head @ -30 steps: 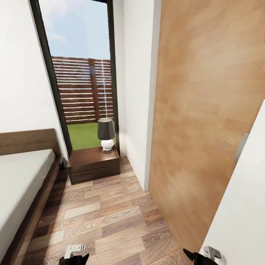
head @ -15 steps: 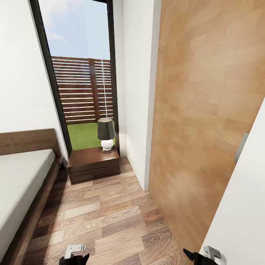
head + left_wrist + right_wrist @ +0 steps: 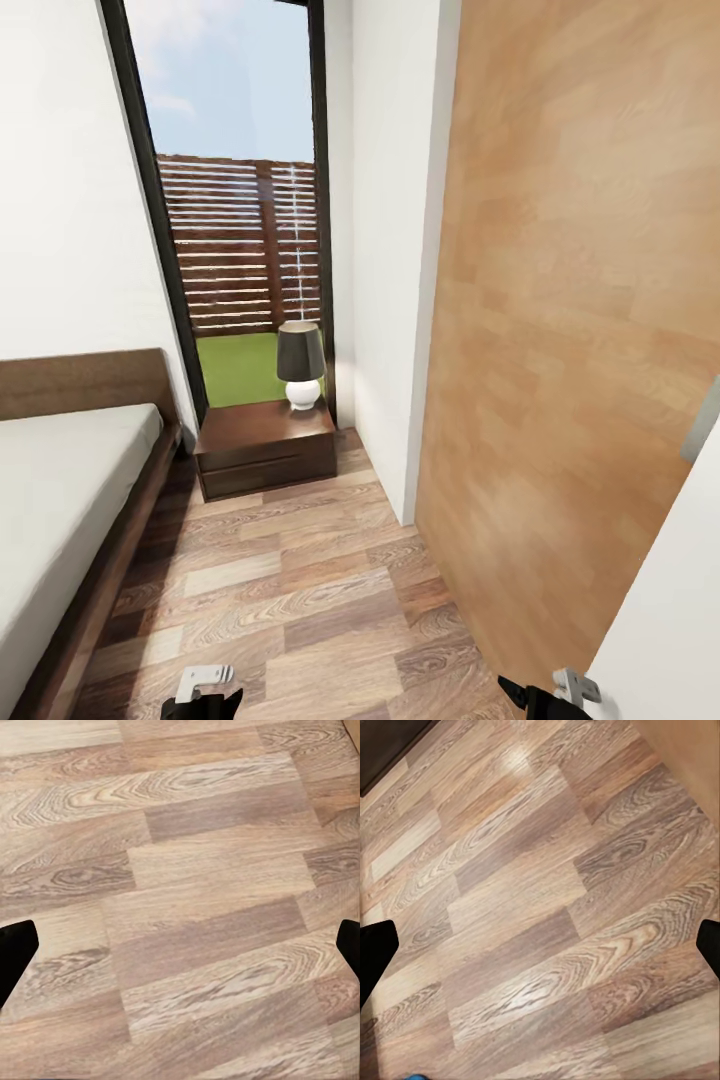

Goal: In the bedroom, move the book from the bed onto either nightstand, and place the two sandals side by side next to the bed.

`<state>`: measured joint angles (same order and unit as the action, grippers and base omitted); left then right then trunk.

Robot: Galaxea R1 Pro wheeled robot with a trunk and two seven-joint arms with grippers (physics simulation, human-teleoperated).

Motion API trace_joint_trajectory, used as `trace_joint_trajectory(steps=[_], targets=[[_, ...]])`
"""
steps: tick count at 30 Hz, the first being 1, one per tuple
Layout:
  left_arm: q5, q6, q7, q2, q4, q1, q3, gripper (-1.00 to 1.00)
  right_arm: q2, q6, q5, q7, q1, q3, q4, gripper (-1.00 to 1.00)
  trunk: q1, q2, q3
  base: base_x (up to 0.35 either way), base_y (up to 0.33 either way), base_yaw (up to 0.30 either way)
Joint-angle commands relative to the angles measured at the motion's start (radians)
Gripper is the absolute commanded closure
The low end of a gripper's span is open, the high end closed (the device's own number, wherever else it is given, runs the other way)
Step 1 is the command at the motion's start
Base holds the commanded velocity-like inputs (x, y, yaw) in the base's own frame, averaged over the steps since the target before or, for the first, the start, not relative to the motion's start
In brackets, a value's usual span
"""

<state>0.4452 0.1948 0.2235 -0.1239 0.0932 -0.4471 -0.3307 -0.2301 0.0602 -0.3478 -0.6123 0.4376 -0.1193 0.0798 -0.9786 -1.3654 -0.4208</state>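
Transit stage, judging by the layout: parked on wood plank floor (image 3: 290, 590) in the narrow aisle between bed (image 3: 60, 500) and open wooden door (image 3: 570, 300). Bed at left of head view, dark frame and headboard, visible stretch of pale mattress bare. Nightstand (image 3: 265, 450) straight ahead, just beside the bed's head end and against the tall dark-framed window (image 3: 240, 200); top carrying a lamp (image 3: 301, 365) with dark shade and white base, otherwise free, no book on it. Left gripper (image 3: 180, 949) released, fingertips spread wide over bare planks, grasping nothing. Right gripper (image 3: 540, 949) likewise released and empty, hanging over floor near the door side. Tiny blue sliver (image 3: 412, 1077) at the edge of right wrist view, possibly a sandal, too little to tell. Book's whereabouts: cannot tell from these views. Progress read as essentially zero: book not on this nightstand, no sandal pair set by the visible bed side, nothing in hand. Left to do, by that judgement: find and pick the book, drop it on a nightstand, then gather both sandals and line them up beside the bed. Clearance tight on the right, so door contact a likely risk when turning.
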Motion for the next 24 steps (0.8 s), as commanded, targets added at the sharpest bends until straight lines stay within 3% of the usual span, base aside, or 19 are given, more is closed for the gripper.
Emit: trace_joint_trajectory(steps=[1,24], targets=[[0.011,0.003,0.004,0.000,-0.002,-0.001,-0.008,-1.00,0.000,0.003,0.006,-0.004,0.001,-0.008,-0.002,-1.00,0.000,-0.001,-0.001,0.166,0.000,0.005],[0.011,0.003,0.004,0.000,-0.002,-0.001,-0.008,-1.00,0.000,0.003,0.006,-0.003,0.001,-0.008,-0.002,-1.00,0.000,-0.001,-0.001,0.057,-0.034,0.001]])
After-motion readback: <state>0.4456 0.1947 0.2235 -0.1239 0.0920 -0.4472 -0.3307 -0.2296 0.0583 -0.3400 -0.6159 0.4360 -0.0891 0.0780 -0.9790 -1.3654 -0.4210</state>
